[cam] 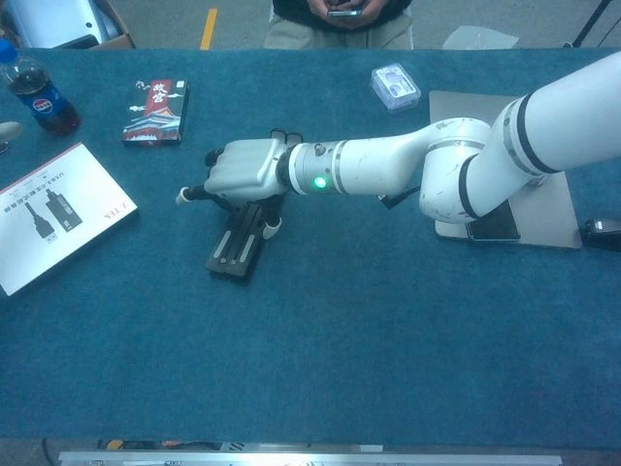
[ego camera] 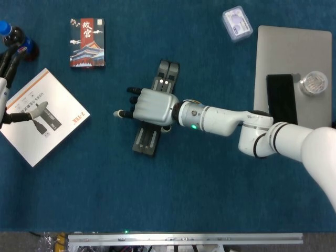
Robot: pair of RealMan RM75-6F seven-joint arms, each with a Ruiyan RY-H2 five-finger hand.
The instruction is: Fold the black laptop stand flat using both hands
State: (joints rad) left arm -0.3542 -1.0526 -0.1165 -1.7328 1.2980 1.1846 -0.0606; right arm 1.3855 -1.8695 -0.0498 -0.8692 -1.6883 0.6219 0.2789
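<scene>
- Far left, head view: left hand [ego camera: 6,68] at frame edge by the cola bottle [ego camera: 16,39]; only dark fingers + a bit of white arm show, can't tell if spread or closed. Its lower part lies over the white product box's edge.
- White product box lies flat on the blue table [ego camera: 157,210], tilted, w/ printed pics of a black adapter.
- Card box [ego camera: 87,42] w/ a red-roofed building pic sits near the far edge, well apart from the stand.
- Laptop stand [ego camera: 149,139], black, lies mid-table; both legs side by side & touching, one narrow bar running diagonally, near end toward the robot.
- Right hand [ego camera: 149,106] rests palm-down on the stand's middle, fingers spread & pointing left past the stand, thumb on the near side by the legs. Not wrapped round anything visible; holds nothing.
- Right arm runs from the hand off to the right, green light near the wrist.
- Clear plastic box [ego camera: 237,23] sits by the far edge.
- Grey laptop [ego camera: 289,52], closed, at far right; black phone [ego camera: 282,98] & small round jar [ego camera: 315,83] on top of it.
</scene>
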